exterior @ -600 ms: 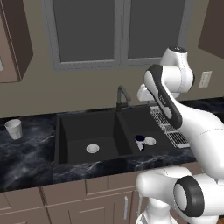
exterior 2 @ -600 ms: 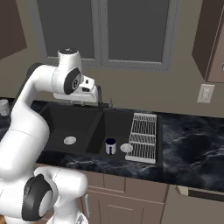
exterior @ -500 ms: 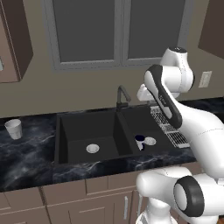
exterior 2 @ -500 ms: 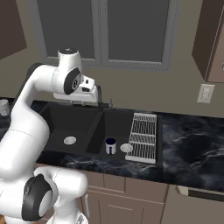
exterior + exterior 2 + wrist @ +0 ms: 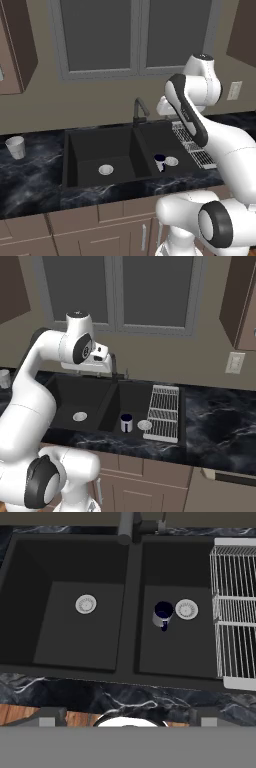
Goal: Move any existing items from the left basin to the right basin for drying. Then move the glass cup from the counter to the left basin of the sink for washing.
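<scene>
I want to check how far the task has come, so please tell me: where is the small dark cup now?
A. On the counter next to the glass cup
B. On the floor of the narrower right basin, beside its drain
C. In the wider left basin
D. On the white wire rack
B: the small dark cup stands in the right basin, close to its pale drain; the left basin holds no cup.

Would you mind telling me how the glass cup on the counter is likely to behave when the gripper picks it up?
The glass cup looks small and thin, so probably light. Its smooth, tapered sides may slip downward through the grip. Standing upright on a narrower base, it could tip if nudged sideways.
</scene>
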Available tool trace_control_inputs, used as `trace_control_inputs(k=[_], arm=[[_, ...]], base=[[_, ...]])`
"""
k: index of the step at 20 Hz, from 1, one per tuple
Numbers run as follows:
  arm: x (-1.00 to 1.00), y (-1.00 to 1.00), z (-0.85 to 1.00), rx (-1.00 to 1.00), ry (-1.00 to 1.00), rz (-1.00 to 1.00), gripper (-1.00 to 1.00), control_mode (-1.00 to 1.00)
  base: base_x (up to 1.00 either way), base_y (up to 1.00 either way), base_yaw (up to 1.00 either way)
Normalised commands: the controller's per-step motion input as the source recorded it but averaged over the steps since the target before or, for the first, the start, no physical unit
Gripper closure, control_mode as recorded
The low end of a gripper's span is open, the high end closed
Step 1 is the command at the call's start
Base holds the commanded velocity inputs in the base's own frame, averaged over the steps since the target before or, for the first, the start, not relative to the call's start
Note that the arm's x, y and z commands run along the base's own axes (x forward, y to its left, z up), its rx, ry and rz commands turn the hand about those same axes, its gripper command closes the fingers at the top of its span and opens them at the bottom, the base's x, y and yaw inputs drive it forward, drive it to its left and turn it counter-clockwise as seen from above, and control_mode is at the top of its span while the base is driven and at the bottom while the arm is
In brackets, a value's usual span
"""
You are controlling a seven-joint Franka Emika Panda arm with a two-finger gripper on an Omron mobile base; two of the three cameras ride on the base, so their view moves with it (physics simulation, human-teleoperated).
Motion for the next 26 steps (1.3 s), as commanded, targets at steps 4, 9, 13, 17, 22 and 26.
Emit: trace_control_inputs(k=[4, 9, 13, 17, 22, 26], arm=[[0.0, 0.0, 0.0, 0.0, 0.0, 0.0, -1.0, 1.0], [0.0, 0.0, 0.0, 0.0, 0.0, 0.0, -1.0, 1.0], [0.0, 0.0, 0.0, 0.0, 0.0, 0.0, -1.0, 1.0], [0.0, 0.0, 0.0, 0.0, 0.0, 0.0, -1.0, 1.0], [0.0, 0.0, 0.0, 0.0, 0.0, 0.0, -1.0, 1.0], [0.0, 0.0, 0.0, 0.0, 0.0, 0.0, -1.0, 1.0]], base=[[-0.29, 0.25, 0.0], [-0.37, 0.41, 0.0], [-0.35, 0.38, 0.0], [-0.02, 0.26, 0.0], [0.0, 0.23, 0.0], [0.0, 0.4, 0.0]])
